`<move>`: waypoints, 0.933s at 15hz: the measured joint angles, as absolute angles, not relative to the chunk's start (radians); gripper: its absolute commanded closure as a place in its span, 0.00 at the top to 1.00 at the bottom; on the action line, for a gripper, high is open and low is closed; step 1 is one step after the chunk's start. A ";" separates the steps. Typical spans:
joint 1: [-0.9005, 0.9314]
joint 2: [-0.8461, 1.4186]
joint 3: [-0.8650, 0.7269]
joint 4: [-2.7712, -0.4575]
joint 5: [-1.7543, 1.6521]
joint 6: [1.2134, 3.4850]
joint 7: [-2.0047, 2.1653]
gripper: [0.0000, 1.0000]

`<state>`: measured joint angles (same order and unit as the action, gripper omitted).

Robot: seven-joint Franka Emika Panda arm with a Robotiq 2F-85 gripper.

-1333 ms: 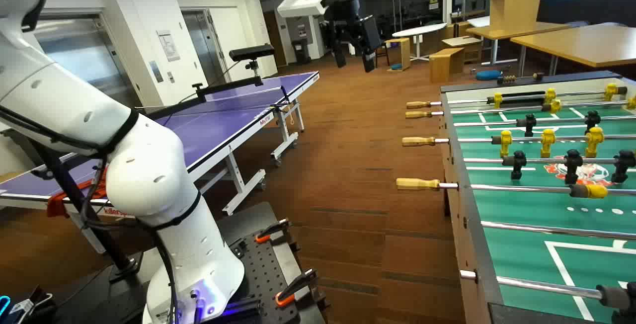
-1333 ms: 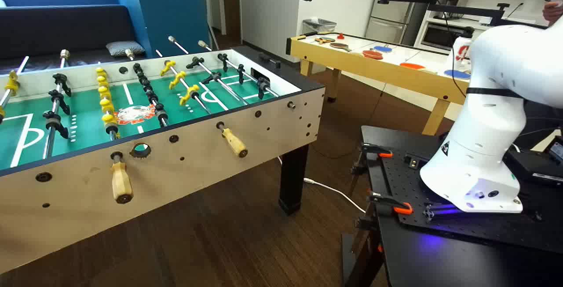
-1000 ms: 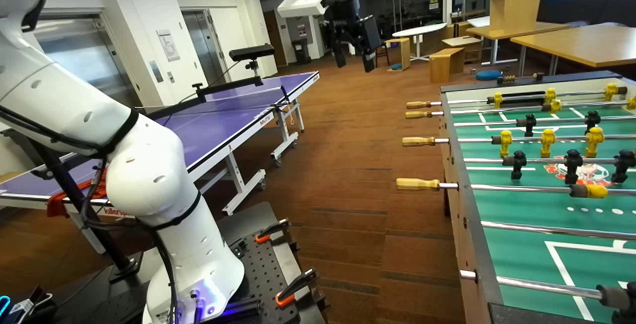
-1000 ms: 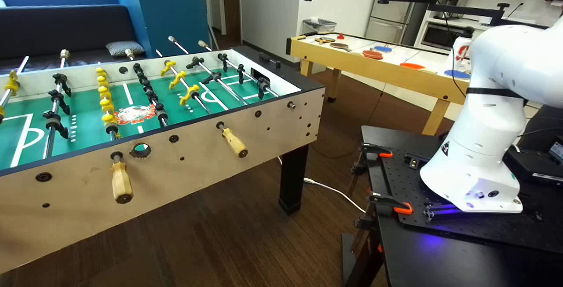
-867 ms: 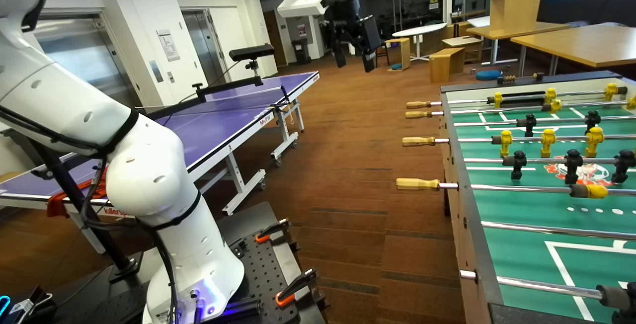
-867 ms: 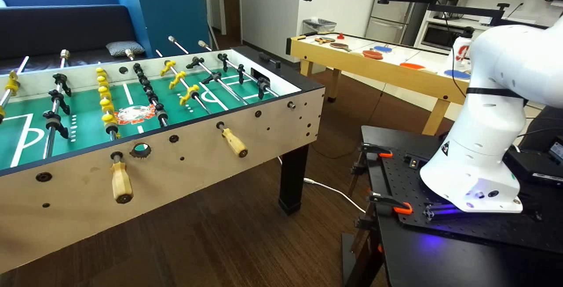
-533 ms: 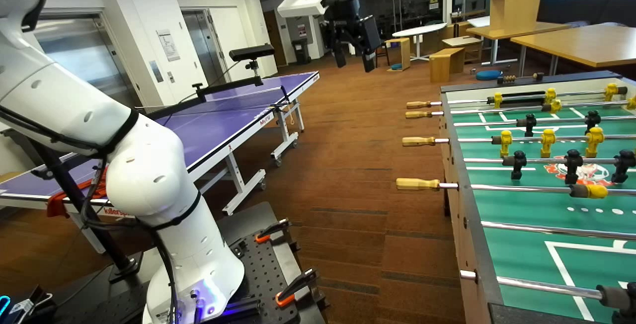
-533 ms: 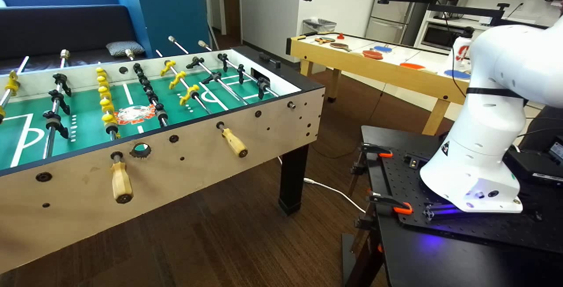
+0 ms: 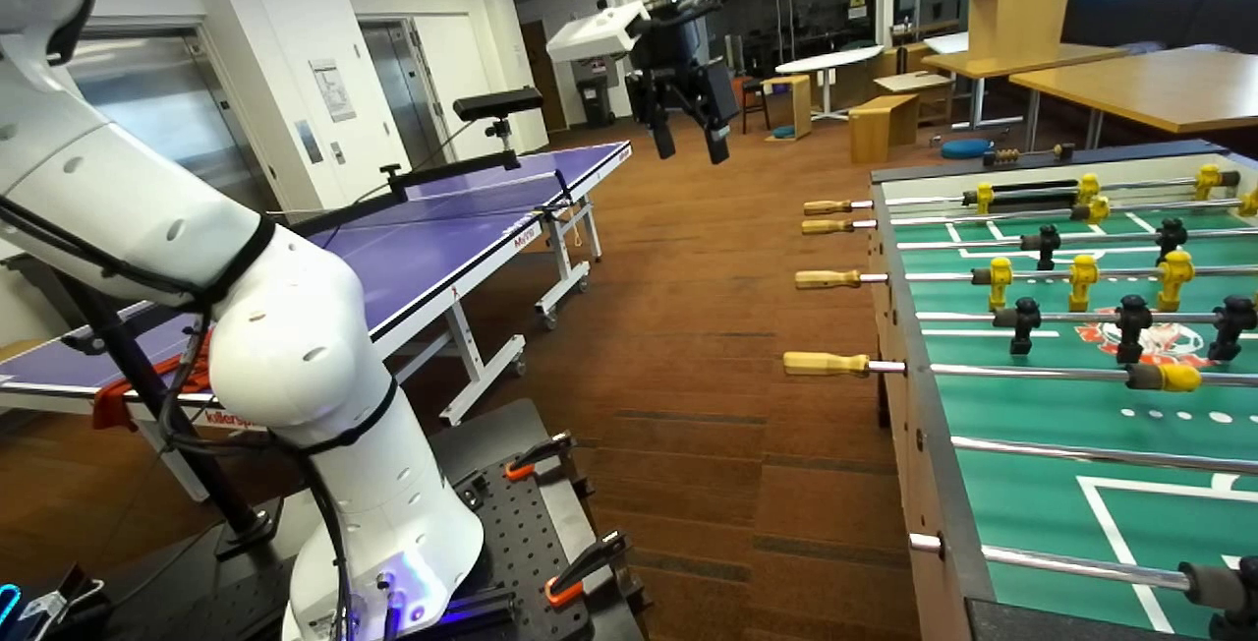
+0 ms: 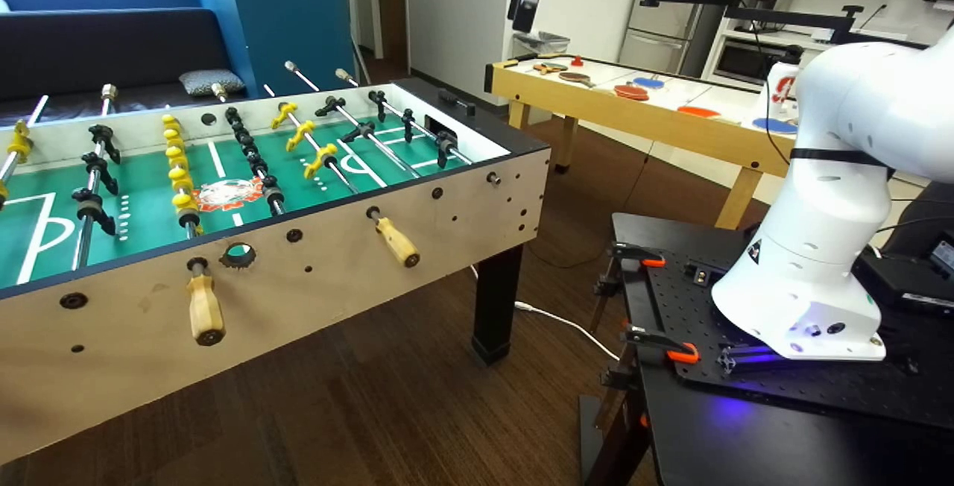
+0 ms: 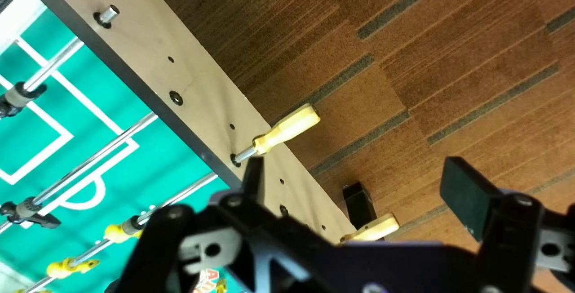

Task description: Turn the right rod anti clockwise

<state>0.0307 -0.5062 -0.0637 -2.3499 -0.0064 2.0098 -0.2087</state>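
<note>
Several rods cross the foosball table. The right rod's handle is pale wood and sticks out from the table's side; it also shows in an exterior view and in the wrist view. A second wooden handle is to its left; the wrist view shows this handle partly behind the gripper body. My gripper is open and empty, pointing down, well above and apart from the handles. In the wrist view the fingers are wide apart, with floor and table side between them.
The foosball table's wooden side and dark top edge face the robot. A bare rod stub sticks out near its end. A purple ping-pong table and a table with paddles stand around. Clamps sit on the robot's stand.
My gripper has come down, and slightly to the left in an exterior view, showing lower in both exterior views. It stays open. The handles and rods have not moved.
</note>
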 measured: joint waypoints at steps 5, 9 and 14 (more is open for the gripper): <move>0.036 -0.464 0.084 -2.498 -0.115 2.135 -0.065 1.00; 0.037 -0.393 0.182 -2.602 -0.250 2.256 0.081 1.00; 0.026 -0.277 0.282 -2.681 -0.550 2.399 0.339 1.00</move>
<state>0.0264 -0.2769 0.2816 -2.6814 -0.5495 2.3994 0.3395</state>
